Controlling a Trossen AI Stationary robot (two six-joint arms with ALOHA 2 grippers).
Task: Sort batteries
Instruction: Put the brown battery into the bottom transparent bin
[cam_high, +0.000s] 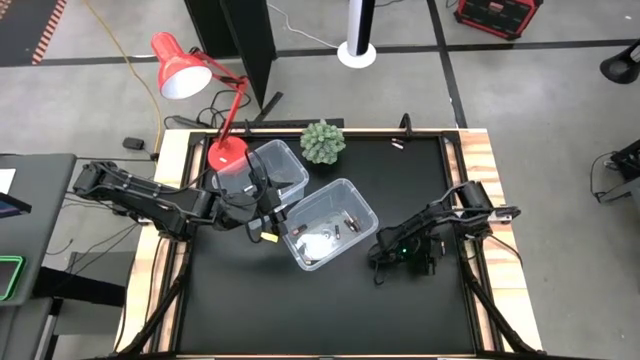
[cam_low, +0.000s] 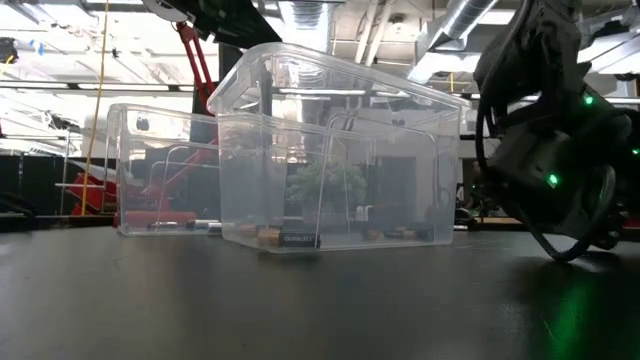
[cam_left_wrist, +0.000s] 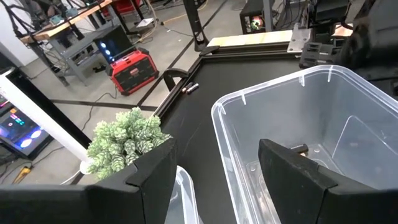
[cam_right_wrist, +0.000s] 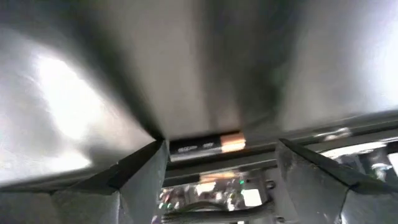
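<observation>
The right gripper (cam_high: 381, 268) is low on the black table (cam_high: 400, 180), just beside the near bin (cam_high: 362, 205), w/ fingers spread wide around one dark, copper-ended battery (cam_right_wrist: 205, 145) lying between them, not yet clamped; probably lined up for the grasp. The left gripper (cam_high: 268, 222) hovers over the gap between the near bin and the far bin (cam_high: 290, 160), part open, holding nothing. Other batteries (cam_high: 345, 226) lie in the near bin.

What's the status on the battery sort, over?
Left gripper part open, over the bins. Right gripper open, low on the mat, a dark copper-ended battery between its fingers. Nothing in the way.
</observation>
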